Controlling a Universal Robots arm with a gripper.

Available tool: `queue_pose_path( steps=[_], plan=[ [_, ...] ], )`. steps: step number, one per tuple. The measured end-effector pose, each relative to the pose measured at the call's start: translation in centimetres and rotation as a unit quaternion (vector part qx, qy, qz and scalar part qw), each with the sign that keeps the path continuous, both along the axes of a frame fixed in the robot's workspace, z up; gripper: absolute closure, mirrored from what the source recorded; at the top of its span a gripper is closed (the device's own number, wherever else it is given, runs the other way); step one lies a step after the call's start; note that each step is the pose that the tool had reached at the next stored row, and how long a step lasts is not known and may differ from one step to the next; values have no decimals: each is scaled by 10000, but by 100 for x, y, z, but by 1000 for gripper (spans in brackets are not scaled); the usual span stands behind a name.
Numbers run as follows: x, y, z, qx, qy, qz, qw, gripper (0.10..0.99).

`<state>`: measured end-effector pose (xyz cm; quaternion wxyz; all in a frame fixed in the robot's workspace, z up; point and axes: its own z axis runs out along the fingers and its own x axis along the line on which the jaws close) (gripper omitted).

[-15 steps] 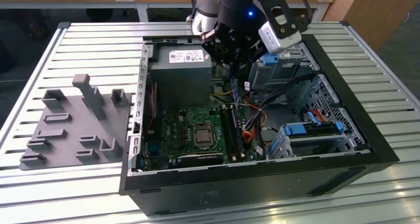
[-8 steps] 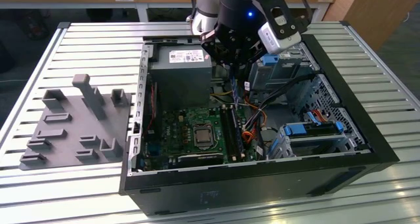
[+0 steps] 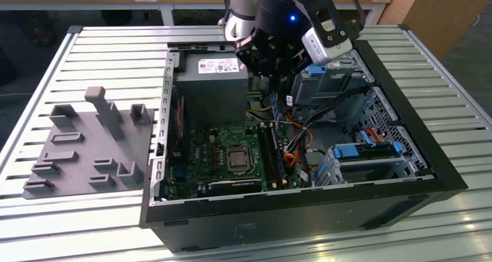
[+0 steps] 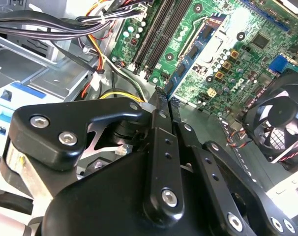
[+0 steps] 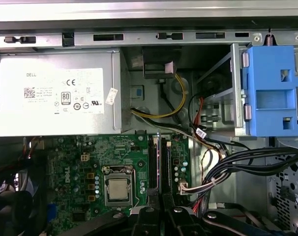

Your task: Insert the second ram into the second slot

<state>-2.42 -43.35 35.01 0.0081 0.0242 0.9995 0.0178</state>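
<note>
My gripper (image 3: 271, 80) hangs inside the open computer case (image 3: 307, 193), above the motherboard (image 3: 223, 152). It is shut on the second ram (image 4: 191, 51), a thin blue circuit-board stick with dark chips. The stick reaches out past the black fingers (image 4: 159, 128) toward the board. In the exterior view the stick (image 3: 272, 103) hangs on edge below the gripper, over the far end of the long dark memory slots (image 3: 271, 152). In the first wrist view the gripper (image 5: 161, 209) lines up with the slots (image 5: 154, 162), which run beside the processor socket (image 5: 118, 189).
The grey power supply (image 5: 55, 93) sits close beside the gripper. Blue drive-bay latches (image 5: 269, 93) and bundles of cables (image 5: 237, 162) crowd the other side. A black fan (image 4: 279, 123) stands at the board's edge. A grey fixture plate (image 3: 84, 141) lies on the slatted table at the exterior view's left.
</note>
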Motion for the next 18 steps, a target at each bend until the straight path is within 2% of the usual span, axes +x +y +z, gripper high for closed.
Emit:
queue_pose_path(
  steps=[18],
  plan=[
    [0, 0, -55, 0, 0, -1, 10000, 949]
  ],
)
